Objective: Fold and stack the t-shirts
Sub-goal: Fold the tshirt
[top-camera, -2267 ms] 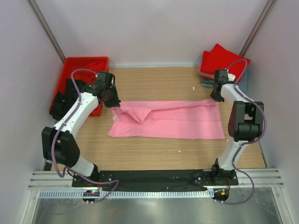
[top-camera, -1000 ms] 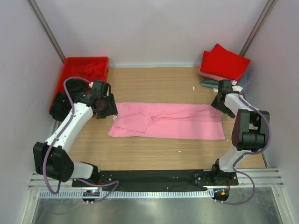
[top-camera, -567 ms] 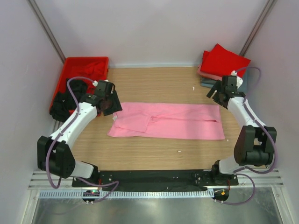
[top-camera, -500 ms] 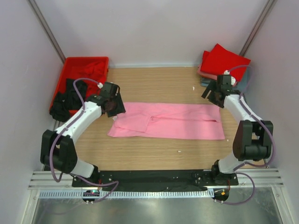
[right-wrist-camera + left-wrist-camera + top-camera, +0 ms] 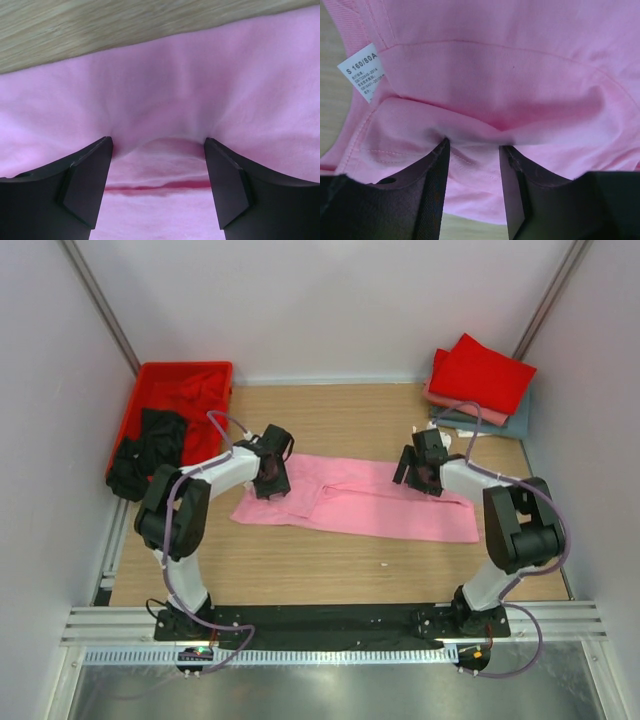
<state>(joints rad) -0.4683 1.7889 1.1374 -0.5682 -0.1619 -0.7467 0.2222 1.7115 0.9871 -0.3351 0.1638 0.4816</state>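
The light pink t-shirt (image 5: 370,502) lies across the middle of the table as a long folded strip. My left gripper (image 5: 272,480) presses down on its left part, beside the collar. In the left wrist view its jaws (image 5: 472,145) stand partly apart, with a puckered ridge of pink cloth (image 5: 495,75) and the size label (image 5: 359,75) ahead of them. My right gripper (image 5: 420,472) presses on the strip's far edge right of centre. Its jaws (image 5: 157,142) are wide apart, and a low hump of pink cloth (image 5: 165,90) sits between them.
A red plastic tray (image 5: 147,372) at the back left holds a crumpled red shirt (image 5: 195,388) and a black one (image 5: 150,440) that spills over its edge. At the back right, folded shirts are stacked with bright red (image 5: 482,370) on top, over salmon and grey-blue (image 5: 505,425).
Both arms let go of the shirt's far corners, then swung inward from its ends and came down onto the cloth. The left jaws have opened partway and the right ones wide.
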